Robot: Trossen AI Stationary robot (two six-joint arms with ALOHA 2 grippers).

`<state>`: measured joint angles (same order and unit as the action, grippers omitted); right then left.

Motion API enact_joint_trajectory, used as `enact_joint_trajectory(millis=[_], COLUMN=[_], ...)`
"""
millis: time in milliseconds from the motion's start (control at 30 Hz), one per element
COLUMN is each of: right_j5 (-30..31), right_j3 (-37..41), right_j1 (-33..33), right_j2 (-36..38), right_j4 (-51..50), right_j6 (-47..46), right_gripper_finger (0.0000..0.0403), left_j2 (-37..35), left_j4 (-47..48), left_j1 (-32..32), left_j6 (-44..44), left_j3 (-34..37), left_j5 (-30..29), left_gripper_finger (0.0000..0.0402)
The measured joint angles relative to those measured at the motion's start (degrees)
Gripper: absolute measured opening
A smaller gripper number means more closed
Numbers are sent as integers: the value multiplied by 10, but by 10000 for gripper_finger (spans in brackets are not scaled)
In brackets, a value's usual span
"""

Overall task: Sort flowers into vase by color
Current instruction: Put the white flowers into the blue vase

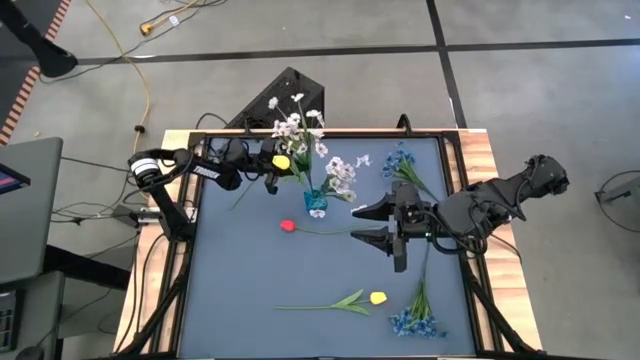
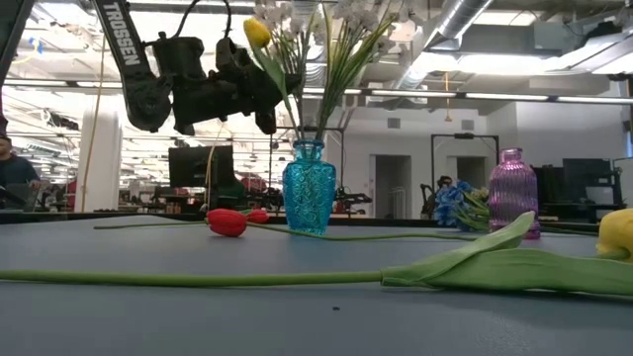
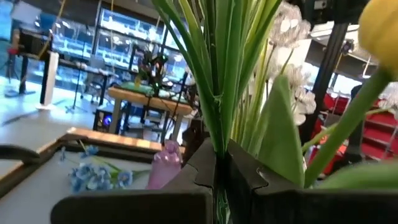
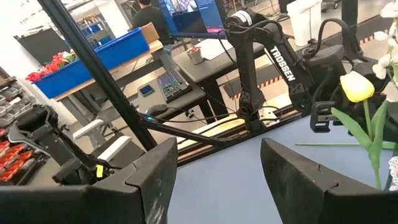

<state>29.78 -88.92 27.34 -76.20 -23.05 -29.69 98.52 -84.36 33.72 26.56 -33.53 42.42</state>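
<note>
The high view shows me the left gripper (image 1: 272, 172) up at the far left of the dark blue table (image 1: 250, 270). Its fingers are closed on the stem of a white blossom spray (image 1: 283, 162), right beside the blue glass vase (image 1: 316, 204) with white blossom sprays (image 1: 297, 128) in it. The right gripper (image 1: 372, 226) waits at the right side, and I see its fingers spread apart with nothing in them. A red tulip flower (image 1: 288, 226) lies just near of the vase. A yellow tulip (image 1: 377, 297) lies at the near edge, beside a spray of small blue blossoms (image 1: 415, 322). More blue blossoms (image 1: 400, 160) lie far right by a small purple glass vase (image 2: 513, 190).
</note>
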Motion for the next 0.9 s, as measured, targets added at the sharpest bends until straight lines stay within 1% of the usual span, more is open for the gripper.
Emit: enact_joint_trajectory(millis=[67, 200, 333, 533, 733, 900], right_j5=[-2, -14, -14, -15, -15, -19], right_j3=[0, 0, 0, 0, 0, 0], right_j1=[-2, -10, -10, -9, -8, -7], right_j2=[0, 0, 0, 0, 0, 0], right_j4=[0, 0, 0, 0, 0, 0], right_j6=[1, 1, 2, 2, 3, 3], right_gripper_finger=[258, 258, 258, 258, 258, 258], left_j2=[0, 0, 0, 0, 0, 0], left_j4=[7, 18, 41, 70, 72, 116], left_j1=[-5, -17, -22, -21, -16, -4], left_j6=[-2, -13, -14, -18, -1, 7], left_j3=[0, 0, 0, 0, 0, 0], left_j5=[2, -14, -31, -20, 16, 43], left_gripper_finger=[0, 0, 11, 50, 100, 141])
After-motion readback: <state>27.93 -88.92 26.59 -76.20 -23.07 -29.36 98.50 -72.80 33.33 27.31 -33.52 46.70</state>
